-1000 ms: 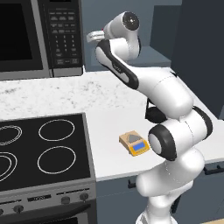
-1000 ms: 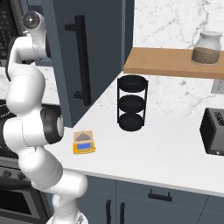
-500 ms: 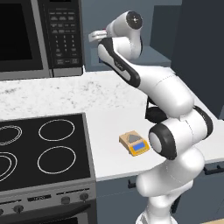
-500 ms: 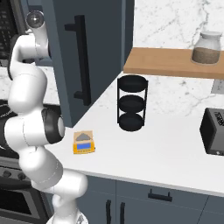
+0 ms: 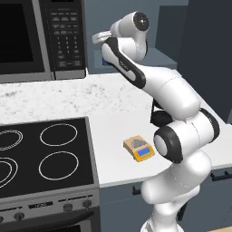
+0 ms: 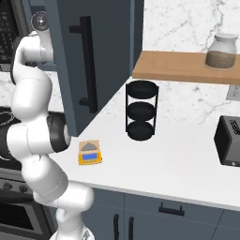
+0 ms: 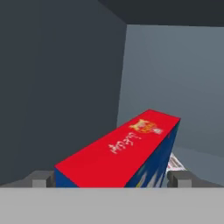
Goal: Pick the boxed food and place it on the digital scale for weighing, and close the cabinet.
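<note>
The arm is reaching up into the open cabinet (image 6: 101, 56), whose dark slate-blue door with its long black bar handle hangs wide over the tabletop (image 6: 178, 154), and nothing of the task looks finished. The boxed food (image 7: 120, 155) sits inside the cabinet, red top face towards the hand camera and blue sides dropping away beneath it, deep between the plain grey walls. The gripper (image 7: 111, 179) has one dark tip on either side of the near end of the box; I cannot tell whether they touch it. So I cannot judge whether this is just ahead of the grasp or just after it, but either way the carry down and the door are left to do. A small pale printed item (image 7: 175, 162) pokes out just behind the box on the cabinet floor — too little of it shows to name. The digital scale (image 5: 139, 147) waits on the tabletop below the cabinet with its tan platform bare. Beyond the door stands a black three-tier rack (image 6: 141, 110) with nothing on its tiers that I can see, and above it, on a wooden shelf (image 6: 183, 68), a glass jar (image 6: 221, 50) holds something brown and grainy.
</note>
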